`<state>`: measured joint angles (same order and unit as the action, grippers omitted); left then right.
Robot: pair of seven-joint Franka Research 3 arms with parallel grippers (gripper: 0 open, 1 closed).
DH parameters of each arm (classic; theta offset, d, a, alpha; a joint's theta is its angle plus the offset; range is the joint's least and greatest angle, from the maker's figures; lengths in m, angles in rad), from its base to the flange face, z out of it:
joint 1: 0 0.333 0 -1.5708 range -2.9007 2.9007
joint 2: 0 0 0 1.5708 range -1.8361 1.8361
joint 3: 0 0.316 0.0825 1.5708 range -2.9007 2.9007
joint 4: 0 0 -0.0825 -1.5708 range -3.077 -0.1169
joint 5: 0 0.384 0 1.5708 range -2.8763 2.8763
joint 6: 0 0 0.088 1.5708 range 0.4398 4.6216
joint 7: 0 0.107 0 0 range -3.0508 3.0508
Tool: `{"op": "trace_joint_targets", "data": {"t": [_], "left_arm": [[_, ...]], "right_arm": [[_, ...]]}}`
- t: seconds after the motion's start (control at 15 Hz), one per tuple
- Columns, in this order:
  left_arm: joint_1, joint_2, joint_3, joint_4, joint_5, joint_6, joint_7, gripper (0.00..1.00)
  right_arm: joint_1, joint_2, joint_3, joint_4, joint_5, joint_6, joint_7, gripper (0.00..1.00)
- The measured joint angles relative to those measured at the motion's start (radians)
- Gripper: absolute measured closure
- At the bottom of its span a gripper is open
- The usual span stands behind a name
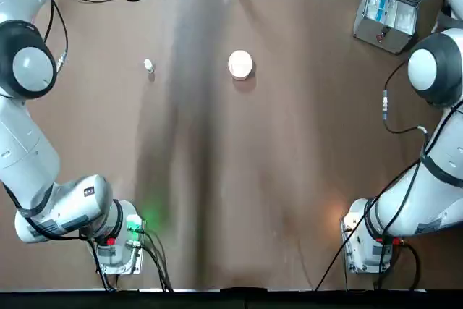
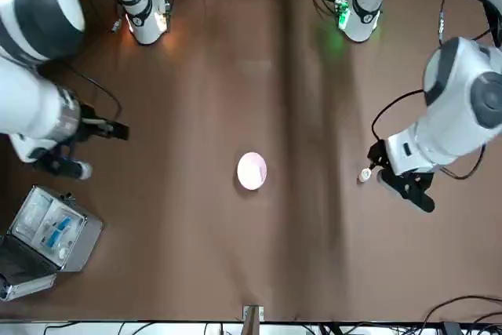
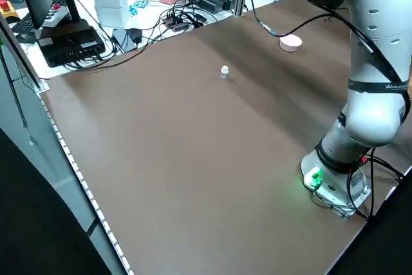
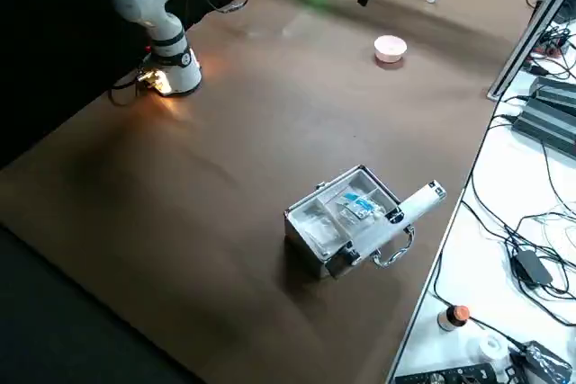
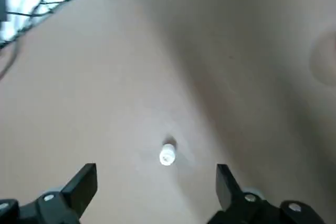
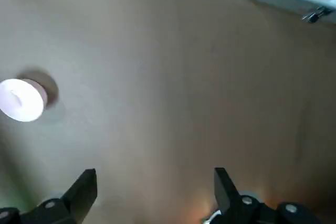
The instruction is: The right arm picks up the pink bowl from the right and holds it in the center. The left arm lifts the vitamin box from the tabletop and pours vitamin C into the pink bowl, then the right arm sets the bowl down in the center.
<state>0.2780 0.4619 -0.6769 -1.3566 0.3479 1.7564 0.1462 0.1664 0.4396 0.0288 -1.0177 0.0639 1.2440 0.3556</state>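
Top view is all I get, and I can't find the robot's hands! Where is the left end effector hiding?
Observer: Under its own arm. The left end effector hangs open over the vitamin box, not touching it.
Operator: And the right one? Did it grab the bowl?
Observer: No. The right end effector is open and empty, well away from the pink bowl, which sits on the tabletop.
Operator: Does the grey box in the corner have a handle?
Observer: Yes. The right side view shows the grey case lying open, with a metal handle on its front.
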Motion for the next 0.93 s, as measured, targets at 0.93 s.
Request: {"op": "trace_joint_targets", "data": {"t": [0.93], "left_arm": [[-0.056,-0.109,0.030,0.040,0.031,-0.003,-0.072,0.00]], "right_arm": [[-0.161,-0.183,-0.071,-0.099,-0.043,0.062,-0.423,0.02]]}}
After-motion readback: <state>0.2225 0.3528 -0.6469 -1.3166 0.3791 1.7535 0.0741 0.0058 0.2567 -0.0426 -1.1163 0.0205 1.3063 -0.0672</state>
